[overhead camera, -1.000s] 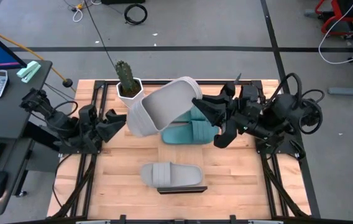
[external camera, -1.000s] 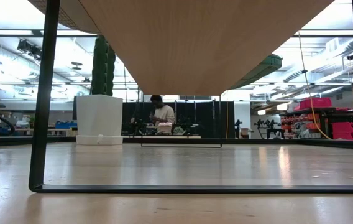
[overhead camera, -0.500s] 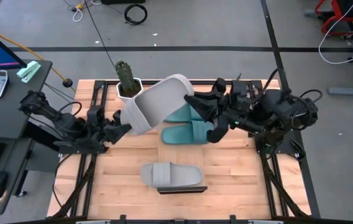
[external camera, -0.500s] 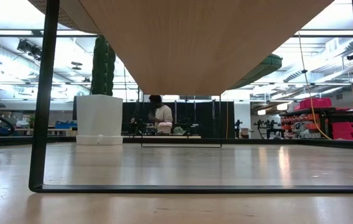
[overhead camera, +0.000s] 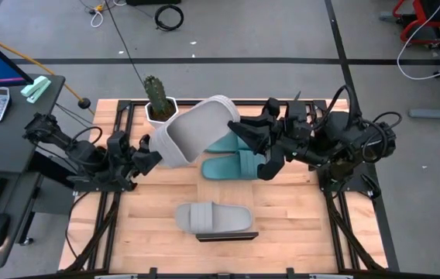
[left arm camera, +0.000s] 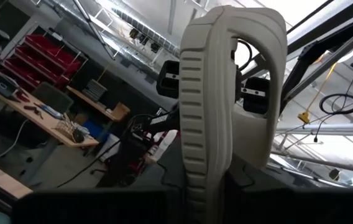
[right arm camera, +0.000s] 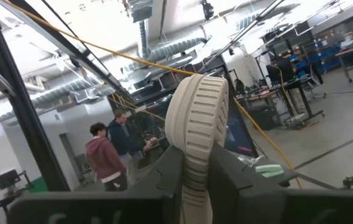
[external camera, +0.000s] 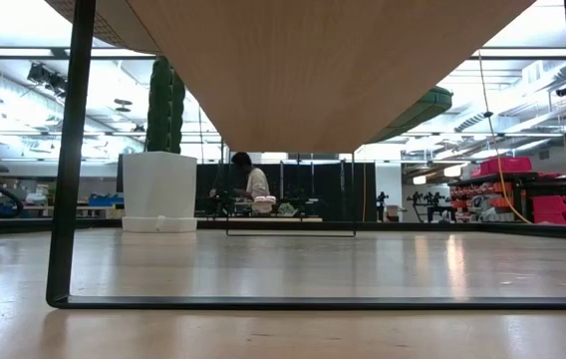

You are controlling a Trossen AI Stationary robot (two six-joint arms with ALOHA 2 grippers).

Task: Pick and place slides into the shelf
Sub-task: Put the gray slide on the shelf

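Grey slide (overhead camera: pixel 198 132) held aloft at table's 12 o'clock, left gripper (overhead camera: pixel 149 153) and right gripper (overhead camera: pixel 245 133) both clamping it. Mid-handover, likely; next, one releases.

Two dark, cable-draped jointed arms

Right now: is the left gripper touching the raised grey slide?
Touching. In the left wrist view the grey slide's ribbed edge runs down between the left gripper's dark fingers; the high view shows that gripper at the slide's left end.
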